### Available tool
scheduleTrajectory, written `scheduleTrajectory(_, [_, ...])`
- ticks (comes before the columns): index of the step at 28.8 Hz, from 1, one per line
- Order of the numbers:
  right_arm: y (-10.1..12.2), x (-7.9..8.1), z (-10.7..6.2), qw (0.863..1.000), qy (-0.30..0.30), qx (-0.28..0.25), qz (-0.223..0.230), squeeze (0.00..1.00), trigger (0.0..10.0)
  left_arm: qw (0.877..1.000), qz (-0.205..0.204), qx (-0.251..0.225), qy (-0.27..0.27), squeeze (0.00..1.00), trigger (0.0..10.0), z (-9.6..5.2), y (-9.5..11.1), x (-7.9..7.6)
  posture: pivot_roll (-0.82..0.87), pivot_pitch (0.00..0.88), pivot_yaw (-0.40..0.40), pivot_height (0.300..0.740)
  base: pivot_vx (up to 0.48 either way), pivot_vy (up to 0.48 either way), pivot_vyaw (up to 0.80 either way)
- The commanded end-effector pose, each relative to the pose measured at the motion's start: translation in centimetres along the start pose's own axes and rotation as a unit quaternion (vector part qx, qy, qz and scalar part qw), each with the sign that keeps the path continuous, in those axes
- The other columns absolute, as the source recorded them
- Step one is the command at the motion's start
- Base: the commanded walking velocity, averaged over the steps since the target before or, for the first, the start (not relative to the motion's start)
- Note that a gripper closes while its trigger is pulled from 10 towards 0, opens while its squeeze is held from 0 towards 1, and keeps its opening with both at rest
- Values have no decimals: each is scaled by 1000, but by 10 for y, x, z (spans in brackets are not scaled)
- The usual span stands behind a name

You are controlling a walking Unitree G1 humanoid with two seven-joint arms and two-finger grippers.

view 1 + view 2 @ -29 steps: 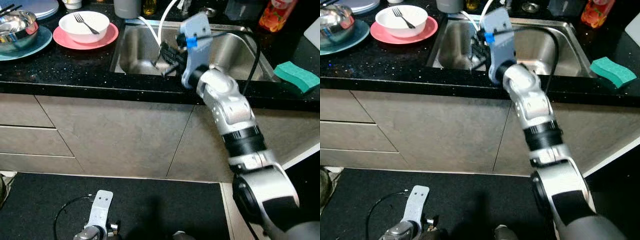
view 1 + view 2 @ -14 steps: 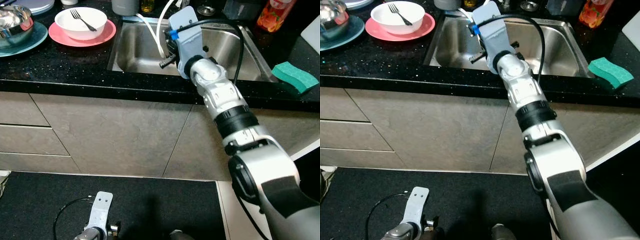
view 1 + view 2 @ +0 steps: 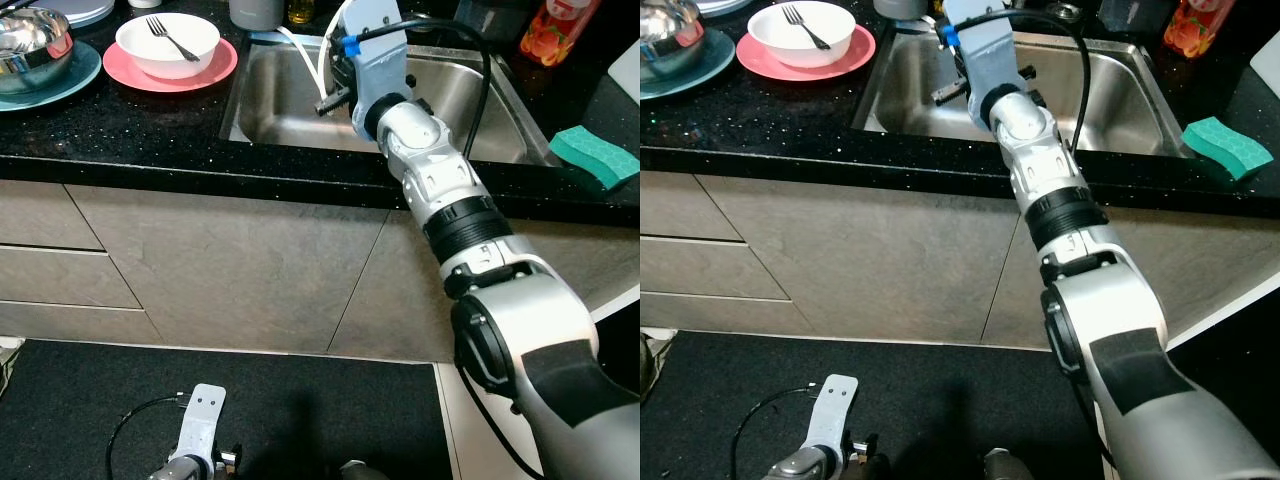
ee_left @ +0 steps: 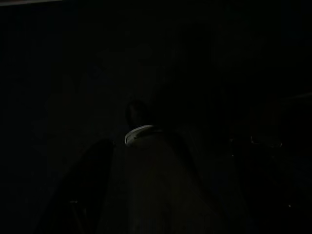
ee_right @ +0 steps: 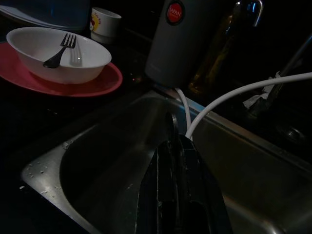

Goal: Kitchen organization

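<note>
The right hand (image 5: 178, 146) reaches over the steel sink (image 3: 285, 100), fingers pressed together, gripping a thin utensil. A white bowl (image 3: 167, 45) holding a fork (image 3: 161, 36) sits on a pink plate (image 3: 215, 70) on the black surface (image 3: 120, 125) left of the sink. The left hand (image 3: 200, 455) hangs low; whether it is open cannot be told.

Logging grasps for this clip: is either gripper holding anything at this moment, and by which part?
A thin utensil is held by the right gripper. The right gripper hangs over the stainless steel sink with its black fingers pressed together and the utensil between them. The left gripper hangs idle near the floor.
</note>
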State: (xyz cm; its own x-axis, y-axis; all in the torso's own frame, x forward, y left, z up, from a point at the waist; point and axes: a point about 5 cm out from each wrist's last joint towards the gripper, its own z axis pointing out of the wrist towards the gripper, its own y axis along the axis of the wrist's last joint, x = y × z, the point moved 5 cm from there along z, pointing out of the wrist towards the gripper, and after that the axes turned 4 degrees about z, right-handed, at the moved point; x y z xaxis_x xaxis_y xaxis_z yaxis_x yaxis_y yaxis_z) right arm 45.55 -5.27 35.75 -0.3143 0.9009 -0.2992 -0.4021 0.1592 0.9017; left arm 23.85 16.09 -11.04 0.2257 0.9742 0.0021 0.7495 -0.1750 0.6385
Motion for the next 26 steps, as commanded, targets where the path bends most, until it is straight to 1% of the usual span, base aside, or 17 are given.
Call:
scheduleTrajectory(1, [3, -6, 0, 1000, -10, -8, 10, 0, 10000, 1000, 4, 10, -6, 0, 10000, -1, -8, -2, 29, 186, -54, 740, 292, 0, 0])
scheduleTrajectory(11, [4, -10, 0, 1000, -15, -13, 12, 0, 10000, 1000, 8, 10, -7, 0, 10000, -1, -7, -2, 30, 179, -50, 740, 311, 0, 0])
scheduleTrajectory(17, [7, -13, -1, 999, -14, -26, 28, 0, 10000, 1000, 9, 10, -8, 0, 10000, -1, -6, -2, 27, 175, -48, 740, 342, 0, 0])
scheduleTrajectory(26, [9, -16, -2, 999, -16, -31, 32, 0, 10000, 1000, 10, 11, -10, 0, 10000, -1, -6, -2, 26, 175, -48, 740, 353, 0, 0])
